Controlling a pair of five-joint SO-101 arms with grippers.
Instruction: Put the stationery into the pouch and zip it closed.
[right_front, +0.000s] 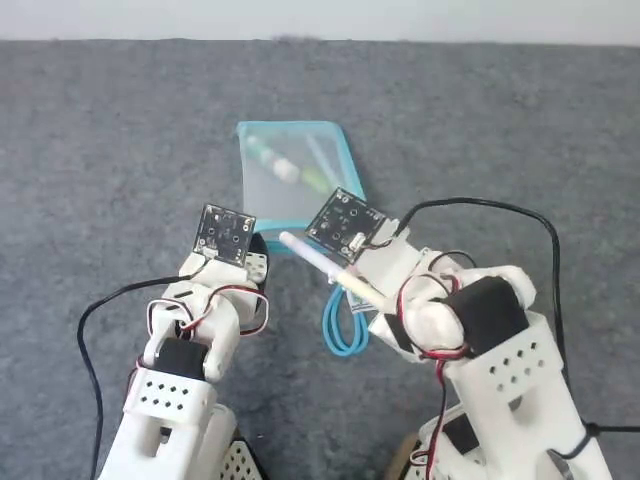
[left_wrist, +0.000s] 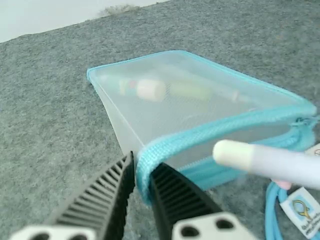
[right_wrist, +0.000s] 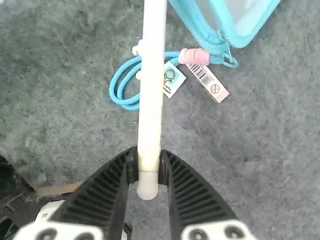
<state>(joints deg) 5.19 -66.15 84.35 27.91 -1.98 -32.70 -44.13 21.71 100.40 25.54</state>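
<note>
A translucent pouch (right_front: 290, 175) with a light-blue zipper edge lies on the grey mat, and pens show through its side (left_wrist: 165, 90). My left gripper (left_wrist: 142, 182) is shut on the near corner of the pouch's blue zipper edge (left_wrist: 150, 160). My right gripper (right_wrist: 147, 167) is shut on the end of a white pen (right_wrist: 151, 85). In the high view the pen (right_front: 320, 262) points toward the pouch's near edge. Its tip (left_wrist: 235, 152) hovers just in front of the pouch mouth.
A blue cord loop (right_front: 343, 325) with a pink bead (right_wrist: 192, 56) and paper tags (right_wrist: 212, 85) hangs from the zipper pull and lies on the mat under the right arm. Grey mat (right_front: 120, 150) surrounds the pouch.
</note>
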